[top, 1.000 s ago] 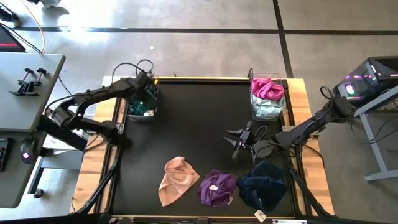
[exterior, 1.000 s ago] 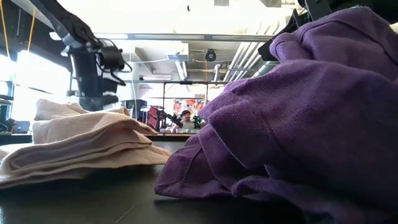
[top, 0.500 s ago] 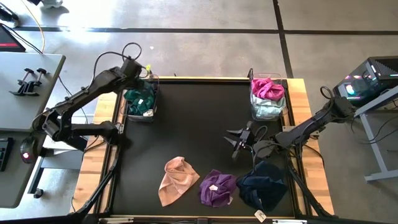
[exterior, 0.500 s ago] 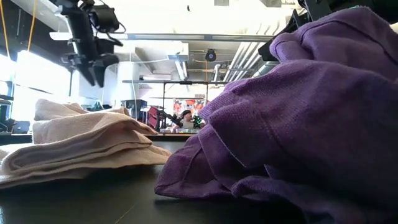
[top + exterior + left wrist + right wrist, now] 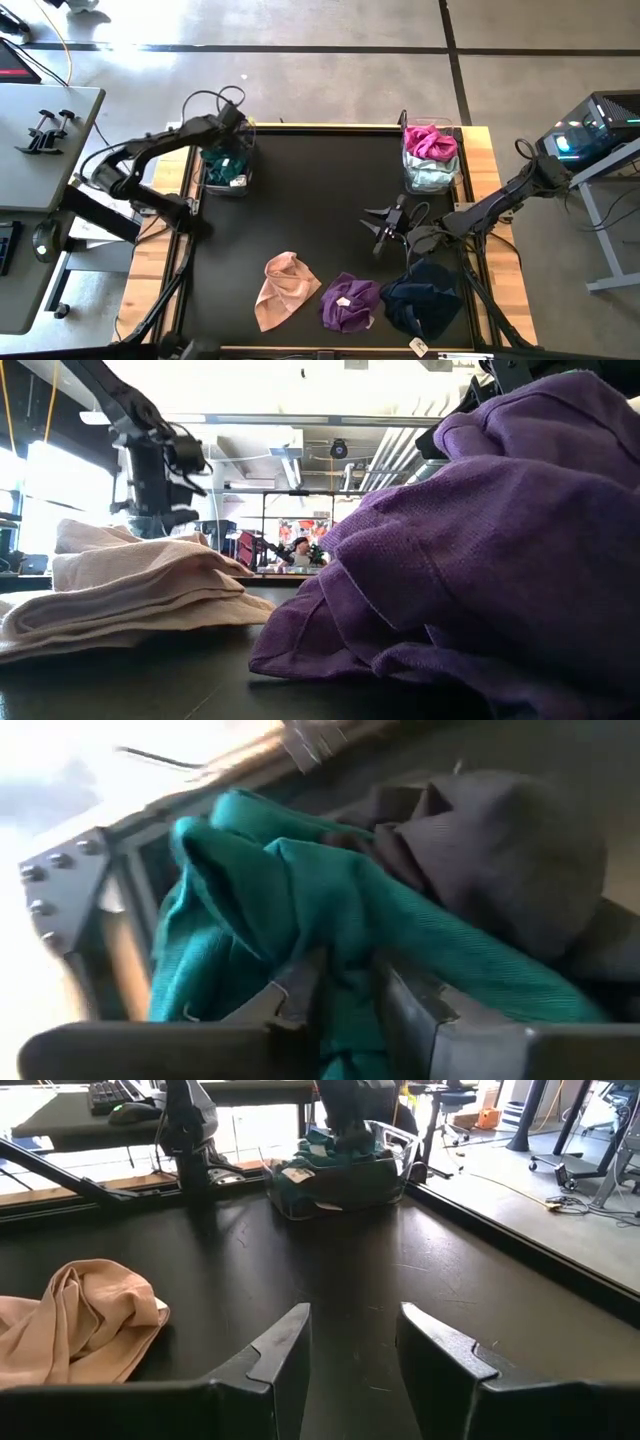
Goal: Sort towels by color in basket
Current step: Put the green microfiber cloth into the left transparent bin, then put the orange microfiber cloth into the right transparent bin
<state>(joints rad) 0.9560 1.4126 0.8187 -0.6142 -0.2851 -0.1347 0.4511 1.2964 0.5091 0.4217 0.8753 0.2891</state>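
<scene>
Black counter with two clear baskets at the far corners; left basket holds dark green and black cloths, right basket holds magenta over pale mint; three towels not yet sorted along the near edge: peach-pink towel, purple towel with a white tag, navy towel; left claw is down in the left basket, fingers close together on the green towel, looks like a pinch; judged step: tucking green down in the dark bin, next needs release and lift clear; right claw waits above mid-counter, fingers apart, empty; tag writing too small to read, no brands legible.
</scene>
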